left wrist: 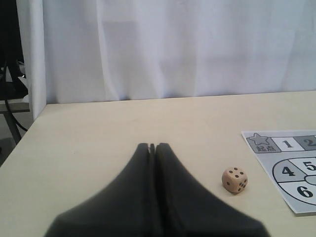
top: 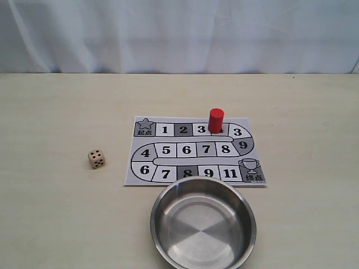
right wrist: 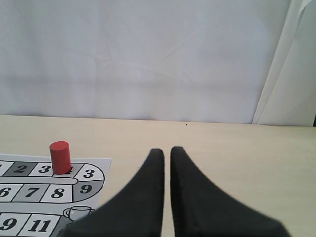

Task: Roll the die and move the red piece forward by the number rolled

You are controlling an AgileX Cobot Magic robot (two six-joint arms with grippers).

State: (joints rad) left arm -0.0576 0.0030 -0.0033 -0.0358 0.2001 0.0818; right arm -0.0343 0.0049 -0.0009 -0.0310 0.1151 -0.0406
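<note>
The die rests on the bare table left of the paper board, clear of the bowl. The red piece stands upright on the top row's square 4, between squares 3 and 3. Neither arm appears in the exterior view. In the left wrist view my left gripper is shut and empty, with the die off to one side of its fingers. In the right wrist view my right gripper holds nothing, its black fingers nearly together with a thin slit of table between them, well away from the red piece.
A steel bowl, empty, sits at the near table edge, overlapping the board's lower edge. A white curtain hangs behind the table. In the left wrist view the table's edge shows, with dark equipment beyond it.
</note>
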